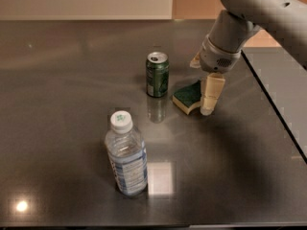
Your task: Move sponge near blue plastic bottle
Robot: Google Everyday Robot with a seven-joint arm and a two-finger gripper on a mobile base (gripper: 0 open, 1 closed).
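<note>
Right of the middle of the counter point(57, 90), the tool point(210, 96) hangs down off the grey arm point(240, 18), and its lower end sits right up against the right edge of the sponge point(187, 96). It's wide open, fingers apart. The sponge lies flat on the counter, green side up with the yellow foam showing along its near edge, just right of the green can point(157, 74), not touching it. The can stands upright. The blue plastic bottle point(126, 153) stands upright too, white cap on, nearer and further left, well apart from the sponge.
</note>
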